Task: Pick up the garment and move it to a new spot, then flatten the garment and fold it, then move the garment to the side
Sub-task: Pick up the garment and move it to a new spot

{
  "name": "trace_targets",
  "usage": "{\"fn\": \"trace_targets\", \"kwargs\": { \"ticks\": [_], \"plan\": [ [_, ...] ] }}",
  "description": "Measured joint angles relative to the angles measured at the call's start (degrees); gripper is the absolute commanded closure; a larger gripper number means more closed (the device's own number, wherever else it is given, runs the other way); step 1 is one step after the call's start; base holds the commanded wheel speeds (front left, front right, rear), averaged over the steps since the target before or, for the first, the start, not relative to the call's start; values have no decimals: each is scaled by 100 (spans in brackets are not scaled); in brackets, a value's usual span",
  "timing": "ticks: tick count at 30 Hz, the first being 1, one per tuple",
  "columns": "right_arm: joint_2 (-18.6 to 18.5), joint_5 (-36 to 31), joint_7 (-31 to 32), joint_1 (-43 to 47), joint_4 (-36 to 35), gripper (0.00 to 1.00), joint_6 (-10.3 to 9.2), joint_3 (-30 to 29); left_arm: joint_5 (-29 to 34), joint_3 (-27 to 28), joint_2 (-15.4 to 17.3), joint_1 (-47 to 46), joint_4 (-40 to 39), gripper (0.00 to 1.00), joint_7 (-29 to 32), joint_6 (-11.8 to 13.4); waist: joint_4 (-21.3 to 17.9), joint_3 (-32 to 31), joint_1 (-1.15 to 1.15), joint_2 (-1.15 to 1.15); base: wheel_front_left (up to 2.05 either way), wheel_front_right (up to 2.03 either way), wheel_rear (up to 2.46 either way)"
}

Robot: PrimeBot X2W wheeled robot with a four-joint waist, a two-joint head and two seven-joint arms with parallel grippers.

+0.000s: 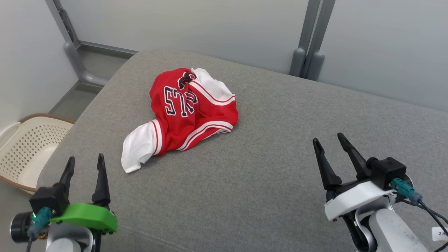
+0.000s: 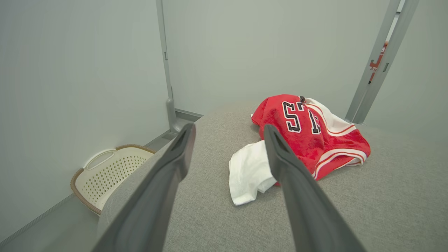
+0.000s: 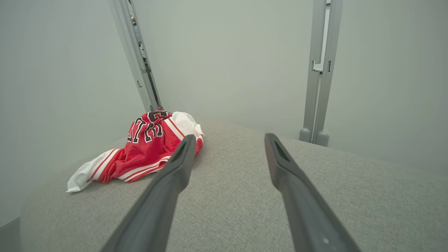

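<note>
The garment lies crumpled in a heap on the far left part of a grey cushioned surface; it is red with white sleeves, striped trim and black white-outlined lettering. One white sleeve trails toward me. My left gripper stands open at the lower left, short of that sleeve, nothing between its fingers. My right gripper stands open at the lower right, well apart from the cloth. The left wrist view has the garment ahead and right of the left gripper. From the right wrist, the garment lies left of the right gripper.
A cream perforated laundry basket sits on the floor left of the cushion's rounded edge, also in the left wrist view as the basket. Pale wall panels with grey posts stand behind the surface.
</note>
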Motion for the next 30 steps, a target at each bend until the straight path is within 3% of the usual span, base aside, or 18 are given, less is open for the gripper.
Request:
{"fn": "trace_targets", "kwargs": {
  "ticks": [11,16,21,30],
  "plan": [
    [-153,-275,0,-427,-577,0,0,168,-845,-121,458,-2009,298,0,1993,-316,-372,590,0,0,0,0,0],
    [-135,-350,12,-730,-858,0,0,222,-1480,-347,751,-3122,1076,0,2861,-423,-614,1045,0,0,0,0,0],
    [-148,-441,41,-1032,-947,0,0,342,-2071,-688,1061,-3914,1826,0,3361,-428,-938,1473,1,0,0,0,0],
    [-42,-491,32,-1217,-970,0,0,414,-2863,-1410,1529,-4273,3119,0,4336,-434,-1764,1984,1,0,0,0,0]
  ]
}}
